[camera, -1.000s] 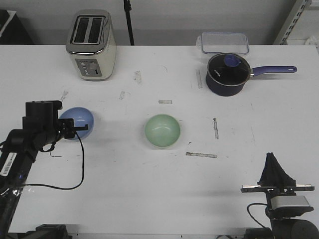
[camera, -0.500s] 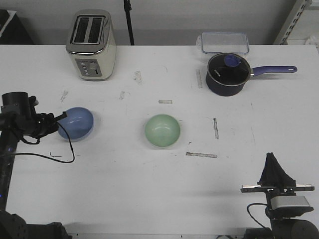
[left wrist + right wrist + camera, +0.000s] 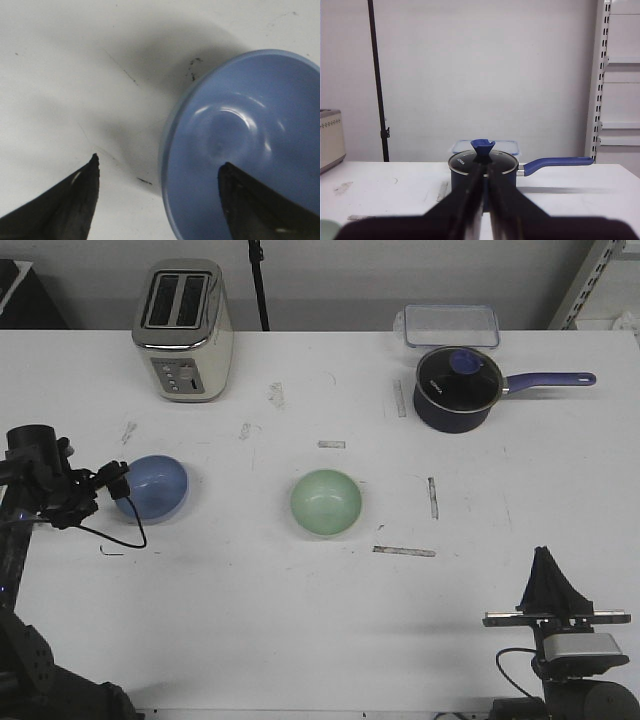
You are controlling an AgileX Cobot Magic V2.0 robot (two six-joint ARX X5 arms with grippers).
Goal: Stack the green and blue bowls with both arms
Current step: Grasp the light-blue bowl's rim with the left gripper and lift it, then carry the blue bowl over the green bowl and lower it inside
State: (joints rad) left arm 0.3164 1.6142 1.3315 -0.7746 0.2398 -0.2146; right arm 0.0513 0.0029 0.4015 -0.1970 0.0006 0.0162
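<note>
On the white bench (image 3: 300,620), the front view shows the blue bowl (image 3: 152,487) at the left side and the green bowl (image 3: 326,502) near the middle, well apart from each other. The left claw (image 3: 118,482) is at the blue bowl's left edge, but from here its fingers are too small to read. The left wrist view shows more: the claw (image 3: 159,172) is spread, with one finger (image 3: 250,200) inside the bowl (image 3: 240,145) and the other outside the rim. The right claw (image 3: 482,195), pressed together and holding nothing, points at the navy saucepan (image 3: 482,167).
</note>
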